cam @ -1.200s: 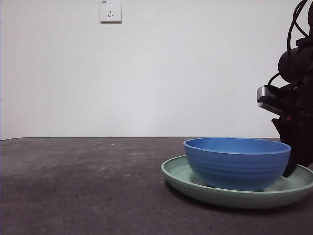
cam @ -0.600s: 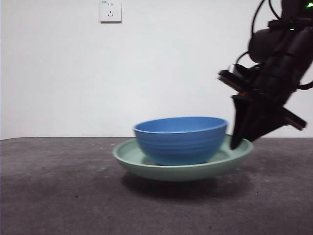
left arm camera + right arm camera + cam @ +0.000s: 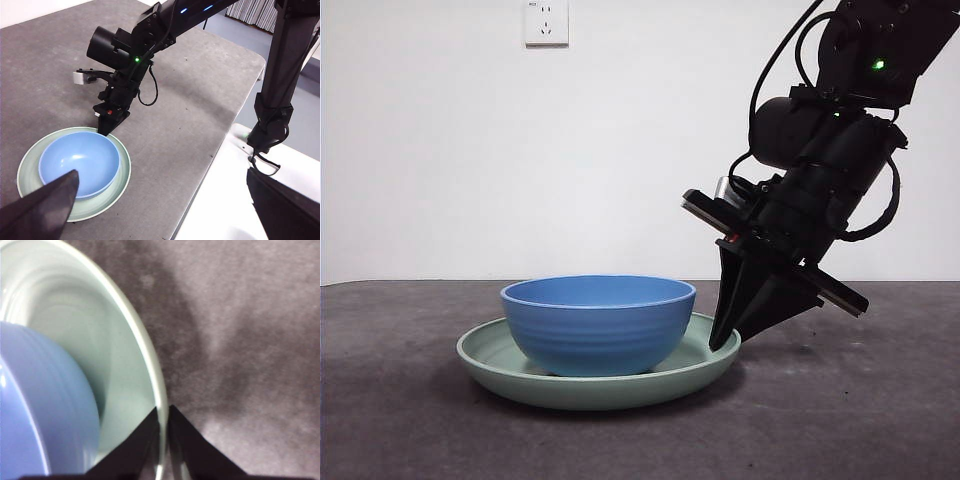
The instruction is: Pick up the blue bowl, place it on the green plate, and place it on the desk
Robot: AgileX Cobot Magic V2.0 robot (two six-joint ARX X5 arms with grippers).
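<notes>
Front view, dark speckled counter (image 3: 400, 420) across the lower frame, green plate (image 3: 500, 367) resting on it centre-left, blue bowl (image 3: 597, 325) sitting inside the plate, right claw (image 3: 724, 345) pinched closed on the plate's right rim, left claw (image 3: 165, 210) spread wide, holding nothing.

The front camera sits low, level with the counter (image 3: 410, 420), facing my right arm side-on and close. My left wrist camera hangs high and far back, looking down over the whole counter. My right wrist camera presses close beside my fingers (image 3: 147, 437). All three share the green plate (image 3: 490, 365) rim.
</notes>
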